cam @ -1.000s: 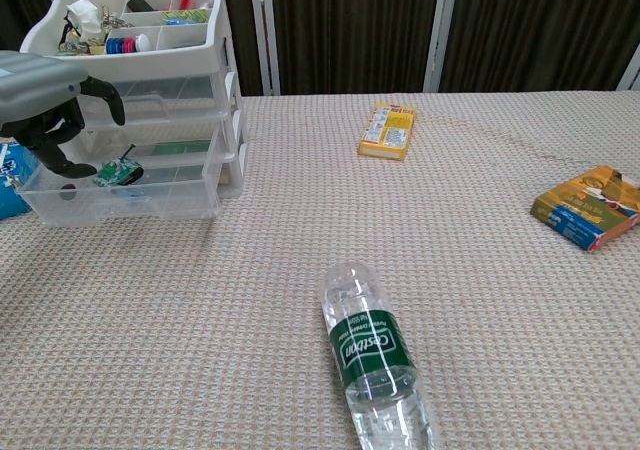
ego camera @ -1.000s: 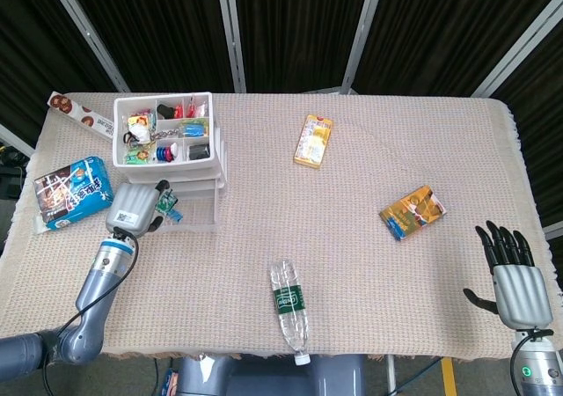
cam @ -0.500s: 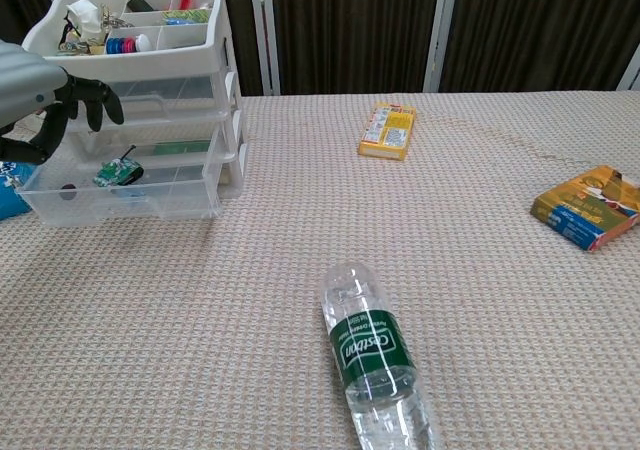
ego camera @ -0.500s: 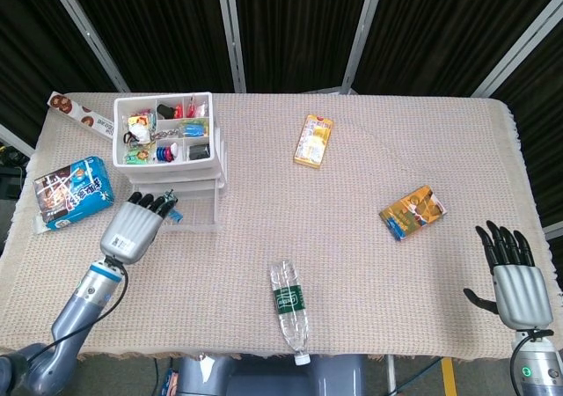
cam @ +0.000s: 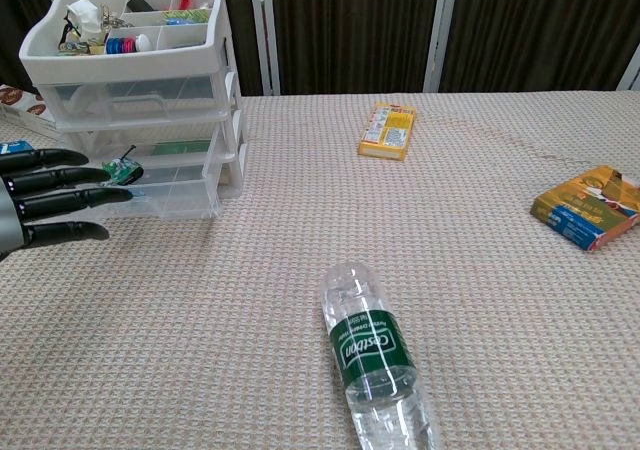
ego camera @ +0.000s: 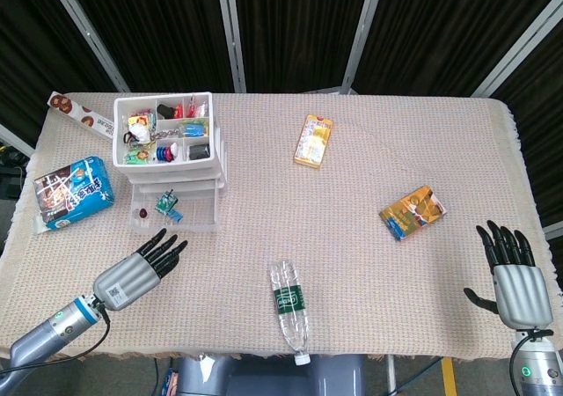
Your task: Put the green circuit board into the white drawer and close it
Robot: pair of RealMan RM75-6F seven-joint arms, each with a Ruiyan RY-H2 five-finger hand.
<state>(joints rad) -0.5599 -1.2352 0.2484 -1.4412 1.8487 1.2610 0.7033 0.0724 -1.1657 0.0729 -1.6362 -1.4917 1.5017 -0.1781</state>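
Left hand point(ego camera: 136, 271) pulled back off open drawer point(ego camera: 189, 224), empty, fingers straight; green circuit board point(ego camera: 166, 205) now inside. Off-centre push risks skewing, jamming drawer. Right hand point(ego camera: 513, 273) empty, spread.

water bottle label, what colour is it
Green with white lettering on the water bottle label, clearest in the chest view.

I've drawn my left hand point(ego camera: 134, 272) back from the open white drawer point(ego camera: 174, 216) toward the table's near-left edge, leaving the green circuit board point(ego camera: 166, 205) inside.
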